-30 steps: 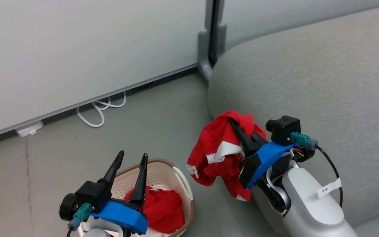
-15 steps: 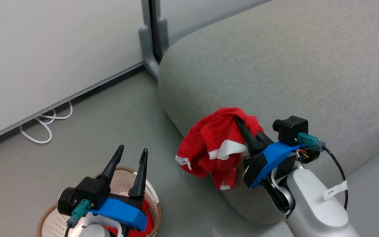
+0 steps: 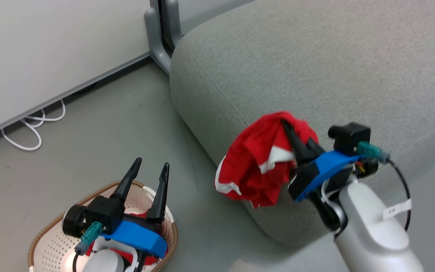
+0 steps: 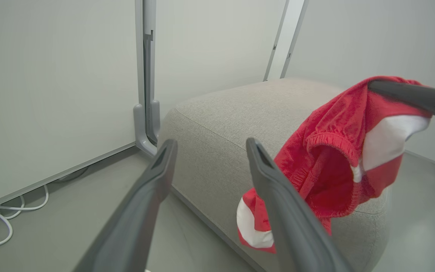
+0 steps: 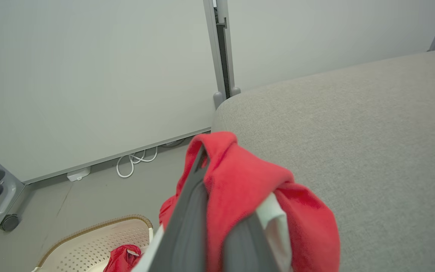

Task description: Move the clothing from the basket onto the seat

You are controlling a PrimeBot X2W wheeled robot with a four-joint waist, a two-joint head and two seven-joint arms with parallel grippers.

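Head view: the right gripper (image 3: pixel 291 130) is clamping a red garment (image 3: pixel 257 170) beside the seat's (image 3: pixel 315 68) front corner — best carrying it well over the top before releasing. Left wrist view: the left gripper (image 4: pixel 210 141) is hanging spread, empty. Right wrist view: a second red garment (image 5: pixel 121 258) is lying in the basket (image 5: pixel 100 224).

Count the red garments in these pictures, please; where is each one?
2. One red garment hangs from the right end effector beside the seat; the second red garment lies in the basket, partly hidden. More could lie beneath it.

Clothing (image 3: pixel 259 166) now higher against seat (image 3: pixel 315 56) edge.
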